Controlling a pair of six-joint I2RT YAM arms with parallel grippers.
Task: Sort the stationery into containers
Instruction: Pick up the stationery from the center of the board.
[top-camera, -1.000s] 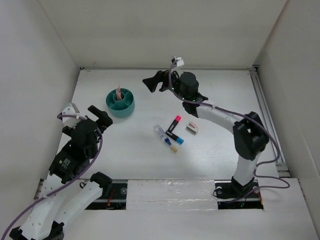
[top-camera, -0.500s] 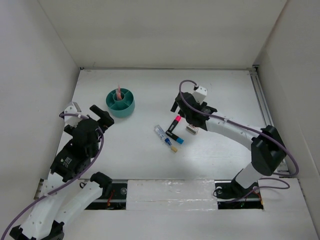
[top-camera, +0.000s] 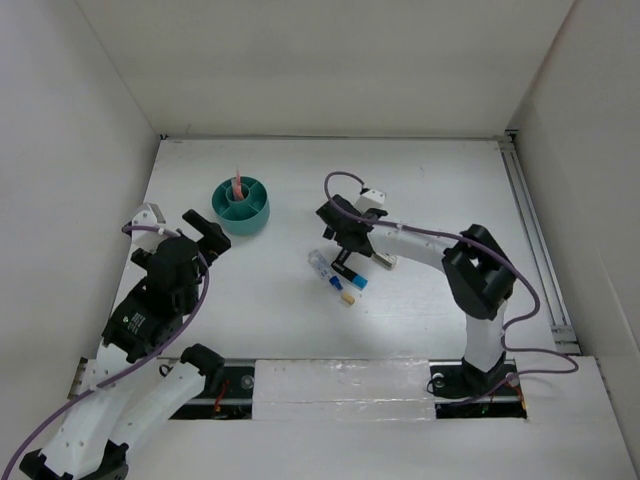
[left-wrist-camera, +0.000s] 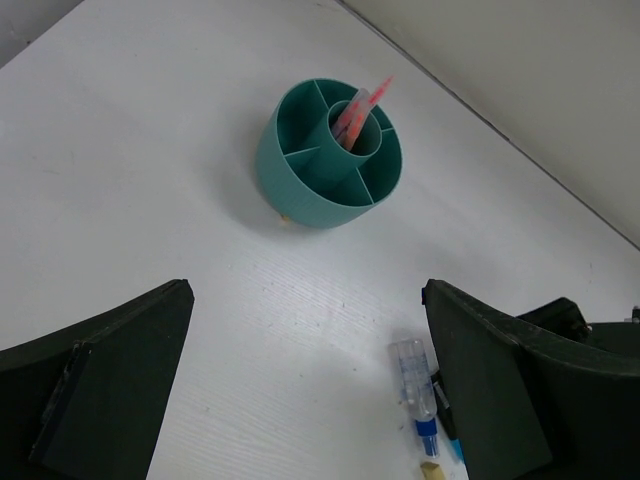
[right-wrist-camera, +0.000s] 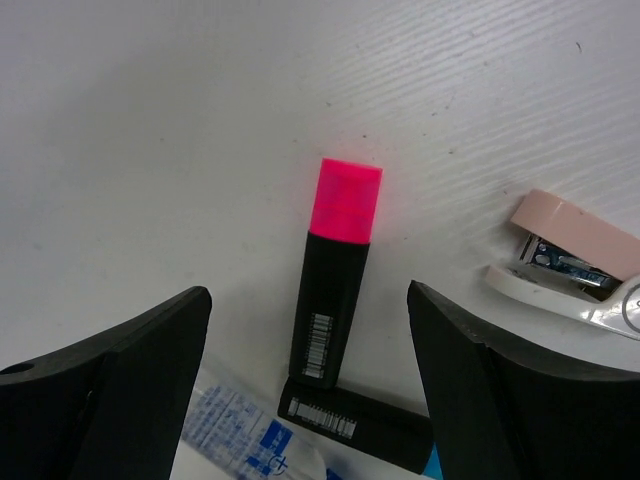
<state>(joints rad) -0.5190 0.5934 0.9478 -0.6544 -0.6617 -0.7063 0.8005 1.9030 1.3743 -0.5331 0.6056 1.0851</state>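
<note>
Sorted: the thin pink-red pen (left-wrist-camera: 358, 110) stands in the centre tube of the round teal plastic organiser cup (left-wrist-camera: 300, 195). Right of the cup, the pink-capped black marker (right-wrist-camera: 335, 290) and the clear-barrelled pen (left-wrist-camera: 412, 370) lie unsorted. The right gripper (right-wrist-camera: 308, 290) straddles the marker, released; the left gripper (left-wrist-camera: 307, 290) is also released.

Pens and bits half covered, cropped or too small to make out

From above, the right gripper (top-camera: 341, 243) hides most of the pink-capped marker (right-wrist-camera: 333, 300), and the small stapler (top-camera: 386, 262) only peeks out from under the right arm (top-camera: 420, 243). The right wrist view crops that stapler at its right edge. It also cuts a second black marker (right-wrist-camera: 355, 428) and a clear pen (right-wrist-camera: 245, 440) off at the bottom. In the left wrist view the lower edge clips a tan block (left-wrist-camera: 431, 468). The pink pen (left-wrist-camera: 356, 112) in the cup (left-wrist-camera: 300, 195) has its lower end sunk out of sight in the centre tube.
</note>
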